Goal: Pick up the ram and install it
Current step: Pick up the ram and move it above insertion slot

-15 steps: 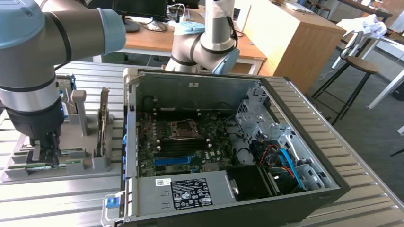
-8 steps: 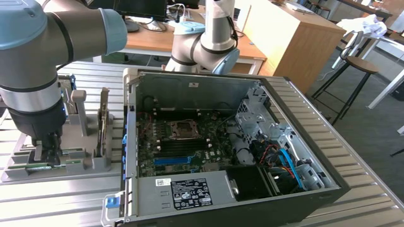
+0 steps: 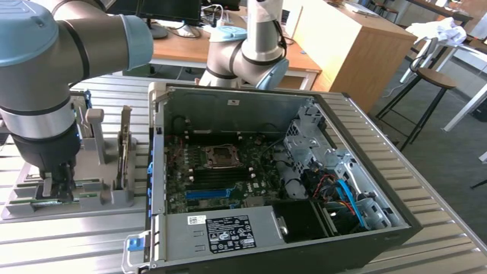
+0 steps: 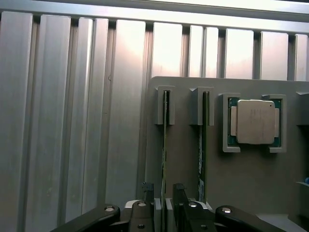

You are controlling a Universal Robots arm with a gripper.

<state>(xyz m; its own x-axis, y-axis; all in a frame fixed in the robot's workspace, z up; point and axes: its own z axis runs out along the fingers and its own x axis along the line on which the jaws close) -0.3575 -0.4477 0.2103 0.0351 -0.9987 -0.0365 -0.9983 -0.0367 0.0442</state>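
Open fingers straddle the edge-on ram, apparently untouched, its near end hidden.

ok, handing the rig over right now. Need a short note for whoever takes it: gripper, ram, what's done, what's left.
The gripper is open, lowered onto the grey fixture, with its fingers either side of the ram; not clamped.
The ram stands upright in its fixture slot. A second stick is in the next slot, with the processor in its holder beside them.
The computer case is open, beside the fixture on the exterior view's right.
Done: gripper lined up on the ram.
Left: ram not lifted, not installed on the motherboard.
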